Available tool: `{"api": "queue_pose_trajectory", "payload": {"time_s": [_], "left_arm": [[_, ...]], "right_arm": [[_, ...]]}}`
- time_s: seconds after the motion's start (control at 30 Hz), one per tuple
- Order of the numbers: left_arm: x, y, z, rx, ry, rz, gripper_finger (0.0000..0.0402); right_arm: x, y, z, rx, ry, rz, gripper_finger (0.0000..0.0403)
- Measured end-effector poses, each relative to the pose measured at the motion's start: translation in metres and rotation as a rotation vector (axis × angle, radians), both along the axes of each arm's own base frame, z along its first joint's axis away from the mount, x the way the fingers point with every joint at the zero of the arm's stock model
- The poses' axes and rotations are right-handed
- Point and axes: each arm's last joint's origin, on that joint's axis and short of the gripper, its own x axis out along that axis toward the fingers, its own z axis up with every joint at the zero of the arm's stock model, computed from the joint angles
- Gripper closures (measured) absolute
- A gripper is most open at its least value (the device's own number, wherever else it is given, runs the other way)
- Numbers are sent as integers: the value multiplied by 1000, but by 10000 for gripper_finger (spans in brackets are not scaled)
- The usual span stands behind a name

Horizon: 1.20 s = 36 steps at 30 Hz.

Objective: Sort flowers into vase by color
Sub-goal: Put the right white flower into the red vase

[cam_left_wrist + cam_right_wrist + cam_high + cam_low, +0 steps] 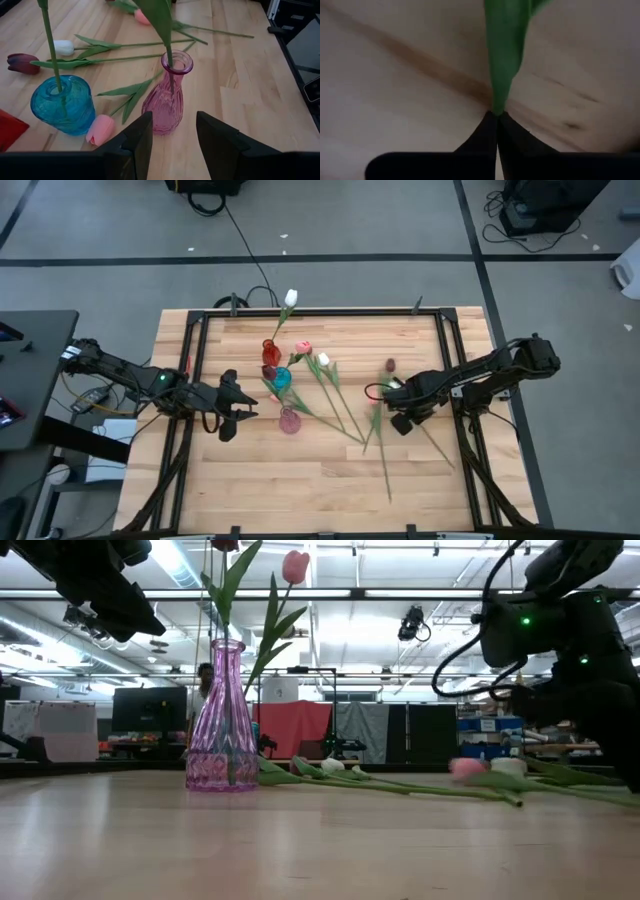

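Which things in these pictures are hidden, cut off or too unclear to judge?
- Right pincer, right wrist view: shut on a green leaf; the upper edge cuts off its flower head.
- Ribbed pink glass vase, low view: the upper edge crops one bloom.
- Red vase, left wrist view: edge cuts it off.

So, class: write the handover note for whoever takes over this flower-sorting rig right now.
Right gripper: down at the table, shut on a green stem among the loose flowers.
Left gripper: open, empty, facing the pink vase.
Done: pink vase, blue vase and red vase each hold a stem.
Left: several tulips lie on the table, including a white one, a maroon one and a pink one.
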Motion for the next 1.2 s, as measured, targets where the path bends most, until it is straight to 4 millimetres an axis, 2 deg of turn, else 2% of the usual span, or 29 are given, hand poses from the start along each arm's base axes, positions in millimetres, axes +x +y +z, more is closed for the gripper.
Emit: {"api": "queue_pose_trajectory", "payload": {"time_s": [0.07, 0.23, 0.33, 0.57, 0.67, 0.77, 0.83, 0.93, 1.03, 1.2], "left_arm": [[0, 0, 0, 0, 0, 0, 245], [0, 0, 1, -2, -7, -1, 245], [1, 0, 1, 4, -12, -6, 245], [2, -1, 1, 42, -43, -37, 245], [5, -2, -11, 56, -83, -54, 245], [6, -2, -24, 52, -108, -57, 245], [5, -2, -28, 53, -102, -60, 245], [2, -2, -23, 40, -139, -101, 245], [-5, 0, -15, 51, -191, -122, 245], [-20, 6, -1, 128, -302, -137, 245]], "right_arm": [[-5, -2, 8, -48, 46, 12, 387], [3, -3, 41, -129, -66, 108, 396], [16, 0, 63, -173, -266, 223, 396], [49, 12, 96, -291, -792, 534, 396], [62, 17, 108, -427, -955, 637, 396], [74, 15, 114, -527, -1046, 681, 396], [80, 8, 115, -579, -1070, 694, 396], [84, -8, 115, -608, -1071, 688, 395], [86, -32, 112, -619, -1048, 697, 395], [89, -73, 122, -744, -1130, 732, 395]]}}
